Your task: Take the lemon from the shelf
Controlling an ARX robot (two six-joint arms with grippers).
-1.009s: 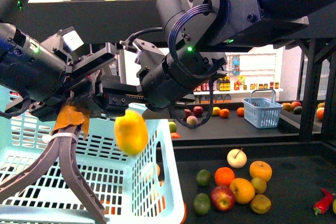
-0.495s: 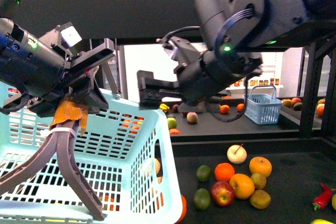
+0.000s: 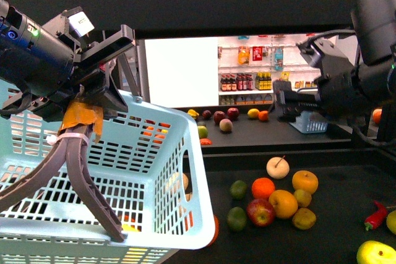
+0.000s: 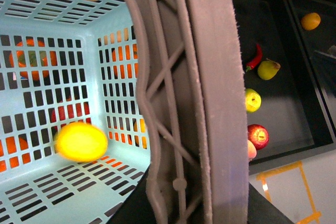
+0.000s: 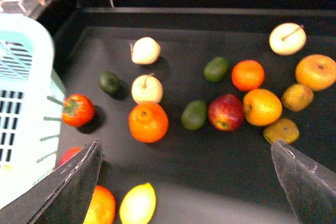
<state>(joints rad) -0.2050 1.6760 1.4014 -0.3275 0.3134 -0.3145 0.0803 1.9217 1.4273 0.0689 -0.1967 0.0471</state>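
Note:
My left gripper (image 3: pixel 80 129), its fingers wrapped in orange tape, is shut on the grey handle (image 4: pixel 199 103) of a light blue basket (image 3: pixel 154 171). It holds the basket up at the left, in front of the shelf (image 3: pixel 325 248). A yellow lemon (image 4: pixel 81 141) lies blurred on the basket floor. A second lemon (image 5: pixel 137 203) lies on the black tier beside an orange, near the basket. My right gripper (image 5: pixel 186 192) hangs open above that tier with nothing between its fingers. In the front view the right gripper (image 3: pixel 286 104) is at the right.
A cluster of oranges, an apple, limes and pears (image 3: pixel 275 199) lies on the tier, with a red chili (image 3: pixel 375 214) further right. A small blue basket (image 3: pixel 307 125) and more fruit sit on the rear tier. The thick black upper tier (image 3: pixel 247 4) spans overhead.
The lemon that was at my right gripper over the basket now lies inside the basket. The right arm has swung away to the right. The left gripper still holds the basket.

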